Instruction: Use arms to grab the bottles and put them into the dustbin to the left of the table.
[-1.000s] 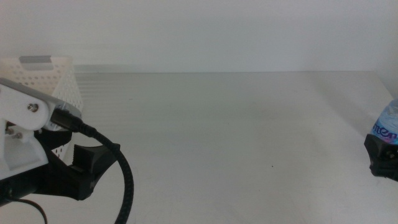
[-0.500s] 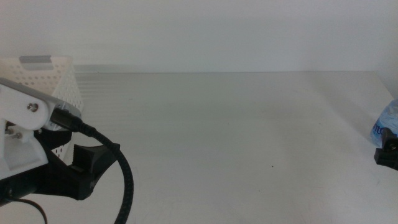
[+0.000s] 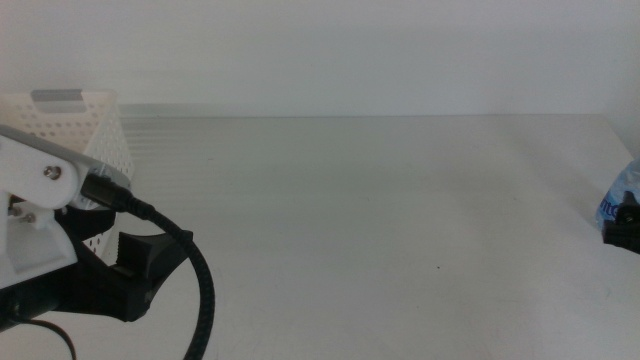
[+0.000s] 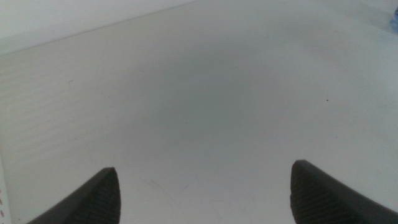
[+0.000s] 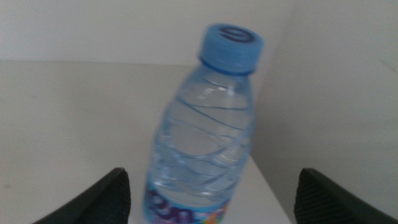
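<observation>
One bottle shows from where I stand: the small clear water bottle [image 5: 202, 134] with the blue cap, at the far right edge of the worktop [image 3: 380, 200], only a sliver of it caught in the middle view. The right gripper [image 5: 211, 199] has its jaws spread wide either side of the bottle's lower body, and whether they touch the plastic I cannot tell. The left gripper [image 4: 205, 193] hangs released over bare worktop near the dustbin [image 3: 95, 135], holding nothing.

My worry is the wall. The bottle sits so close to the wall on the right that a jaw nudging it off-centre could tip it or knock it against it. It looks thin-walled and part-empty, so I'd guess it may buckle or squirt out of a hard pinch. The carry is long too: the dustbin is at the far left, well apart, with the left arm [image 3: 40, 215] and its thick cable [image 3: 190, 280] crowding that side.

The dustbin's inside is hidden from here, so what it holds I cannot say
</observation>
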Controlling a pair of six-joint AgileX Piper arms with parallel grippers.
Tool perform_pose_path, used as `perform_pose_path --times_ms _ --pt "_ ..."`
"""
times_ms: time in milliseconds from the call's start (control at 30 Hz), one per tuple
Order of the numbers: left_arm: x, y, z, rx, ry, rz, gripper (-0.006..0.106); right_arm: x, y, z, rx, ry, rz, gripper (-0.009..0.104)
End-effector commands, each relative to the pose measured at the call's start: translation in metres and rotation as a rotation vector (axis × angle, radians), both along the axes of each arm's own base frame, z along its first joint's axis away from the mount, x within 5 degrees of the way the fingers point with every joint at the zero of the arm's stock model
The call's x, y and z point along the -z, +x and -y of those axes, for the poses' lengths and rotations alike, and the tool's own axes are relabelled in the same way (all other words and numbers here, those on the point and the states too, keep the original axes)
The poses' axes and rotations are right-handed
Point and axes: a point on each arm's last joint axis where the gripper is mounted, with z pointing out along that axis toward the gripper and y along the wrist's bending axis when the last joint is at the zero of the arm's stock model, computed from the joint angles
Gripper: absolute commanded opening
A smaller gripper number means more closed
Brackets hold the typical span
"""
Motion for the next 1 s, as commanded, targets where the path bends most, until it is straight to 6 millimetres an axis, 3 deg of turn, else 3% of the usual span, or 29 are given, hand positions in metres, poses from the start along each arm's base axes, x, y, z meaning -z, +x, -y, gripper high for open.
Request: perform_pose_path --times_ms 0,300,533,967 --pt "-0.017 0.001 0.002 0.001 -0.069 0.084 0.090 -0.016 0.007 0.009 0.040 -0.050 0.108 0.073" --pt "-0.017 0.001 0.002 0.001 -0.069 0.084 0.090 -0.019 0.028 0.011 -0.053 -0.012 0.054 0.087" --pt "-0.017 0.001 0.002 0.001 -0.069 0.084 0.090 -0.028 0.038 0.024 -0.006 0.004 0.085 0.092" --pt "-0.017 0.001 0.002 0.001 -0.069 0.084 0.090 -0.005 0.075 0.033 -0.013 -0.040 0.083 0.092"
